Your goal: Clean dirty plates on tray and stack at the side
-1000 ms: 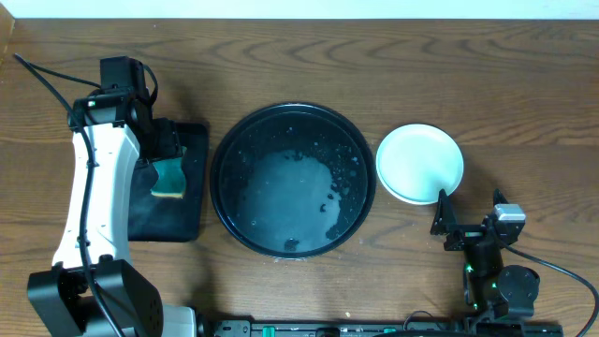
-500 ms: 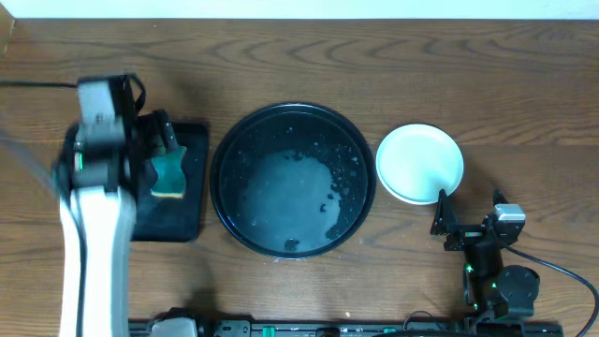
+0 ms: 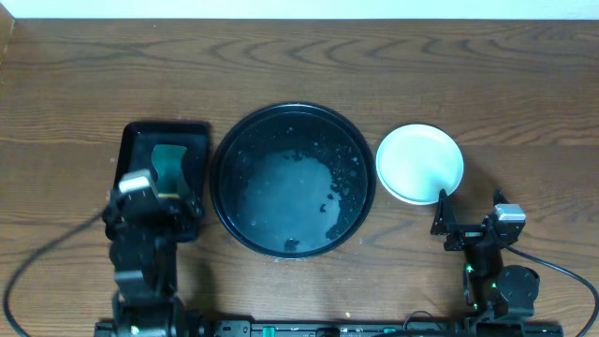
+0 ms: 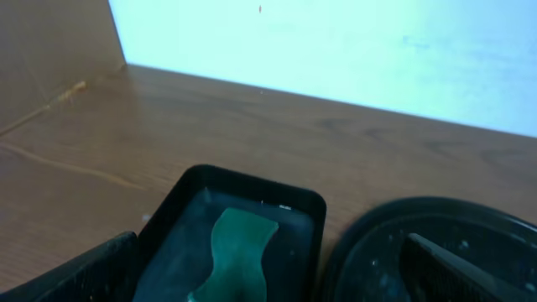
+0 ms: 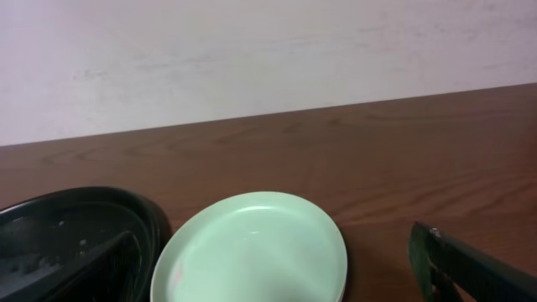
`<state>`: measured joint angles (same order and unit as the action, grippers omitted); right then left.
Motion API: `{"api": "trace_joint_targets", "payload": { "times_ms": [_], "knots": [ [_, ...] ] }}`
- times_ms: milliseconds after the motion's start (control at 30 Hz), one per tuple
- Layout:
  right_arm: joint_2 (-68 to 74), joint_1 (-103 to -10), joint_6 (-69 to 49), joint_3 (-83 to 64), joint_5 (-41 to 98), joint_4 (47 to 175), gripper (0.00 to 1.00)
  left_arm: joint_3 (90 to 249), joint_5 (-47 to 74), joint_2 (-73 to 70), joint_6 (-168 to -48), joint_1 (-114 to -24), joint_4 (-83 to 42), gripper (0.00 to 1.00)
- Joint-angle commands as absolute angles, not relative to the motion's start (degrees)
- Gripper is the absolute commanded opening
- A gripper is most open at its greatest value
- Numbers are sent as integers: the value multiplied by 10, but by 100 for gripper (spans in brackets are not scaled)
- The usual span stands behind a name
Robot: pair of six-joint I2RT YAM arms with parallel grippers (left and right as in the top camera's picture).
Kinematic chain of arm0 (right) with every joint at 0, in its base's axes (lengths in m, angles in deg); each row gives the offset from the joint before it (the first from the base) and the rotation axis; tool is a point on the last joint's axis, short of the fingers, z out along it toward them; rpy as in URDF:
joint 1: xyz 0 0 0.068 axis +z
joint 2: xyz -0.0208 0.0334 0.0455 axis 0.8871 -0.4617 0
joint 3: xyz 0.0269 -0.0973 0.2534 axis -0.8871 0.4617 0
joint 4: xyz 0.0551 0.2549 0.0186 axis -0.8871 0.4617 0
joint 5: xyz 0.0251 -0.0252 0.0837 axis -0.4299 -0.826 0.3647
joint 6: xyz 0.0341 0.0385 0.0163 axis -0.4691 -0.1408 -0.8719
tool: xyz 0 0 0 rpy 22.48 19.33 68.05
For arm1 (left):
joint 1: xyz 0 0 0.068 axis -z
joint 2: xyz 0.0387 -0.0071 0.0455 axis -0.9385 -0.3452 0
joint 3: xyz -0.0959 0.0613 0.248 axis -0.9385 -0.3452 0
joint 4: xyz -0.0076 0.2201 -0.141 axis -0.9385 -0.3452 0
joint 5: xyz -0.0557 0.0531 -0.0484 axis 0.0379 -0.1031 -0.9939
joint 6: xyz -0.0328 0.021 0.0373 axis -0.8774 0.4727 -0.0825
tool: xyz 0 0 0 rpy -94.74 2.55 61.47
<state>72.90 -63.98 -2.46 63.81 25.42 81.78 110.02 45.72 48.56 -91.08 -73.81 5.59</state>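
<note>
Overhead, plates: we see the plates (image 3: 419, 164) stacked on the table (image 3: 374, 65), just right of the tray (image 3: 292, 106); only the top pale one shows
Overhead, tray: wet, with small dark specks
Overhead, left gripper: the left gripper (image 3: 154, 204) is over the near end of the small black tray (image 3: 159, 127), where the teal sponge (image 3: 168, 161) lies
Overhead, right gripper: the right gripper (image 3: 468, 211) is by the plates' near edge
Left wrist, fingers: we see them spread wide, holding nothing
Right wrist, fingers: spread wide too, holding nothing; the mint plate sits just ahead, beside the tray
</note>
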Motion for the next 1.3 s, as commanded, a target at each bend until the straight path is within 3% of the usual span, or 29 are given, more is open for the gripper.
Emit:
{"api": "trace_joint_targets", "payload": {
  "times_ms": [0,167,500,1267],
  "knots": [
    [731,-632,-20,639,251,820,99,1027,447,568,-901,-737,98,98],
    [731,-632,-20,639,251,820,99,951,447,629,-868,-730,136,98],
    [731,-632,-20,639,251,820,99,901,445,699,-828,-720,100,98],
    [731,-632,-20,639,251,820,99,901,445,696,-828,-713,100,98]
  ]
}}
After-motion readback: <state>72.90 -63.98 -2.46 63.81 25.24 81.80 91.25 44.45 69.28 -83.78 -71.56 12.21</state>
